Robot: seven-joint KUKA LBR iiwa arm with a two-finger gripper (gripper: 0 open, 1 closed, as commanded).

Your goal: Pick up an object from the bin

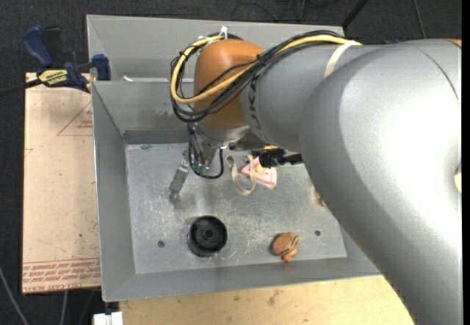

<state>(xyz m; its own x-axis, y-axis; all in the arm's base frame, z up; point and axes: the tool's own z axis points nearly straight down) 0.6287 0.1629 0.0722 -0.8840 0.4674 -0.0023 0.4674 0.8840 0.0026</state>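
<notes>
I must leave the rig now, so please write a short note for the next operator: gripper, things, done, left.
Gripper: low over the back middle of the bin; no thing seen in it.
Things: pink-white thing close beside the gripper, on the arm's side; black ring near the front; orange-brown lump at the front, nearer the arm.
Done: nothing lifted yet.
Left: grasp one thing and lift it out.

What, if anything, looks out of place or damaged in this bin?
Nothing looks spilled or broken. A black round cap and a small orange-brown lump lie apart on the scuffed bin floor, low in the view. A pink-and-white thing sits partly hidden under the arm.
</notes>
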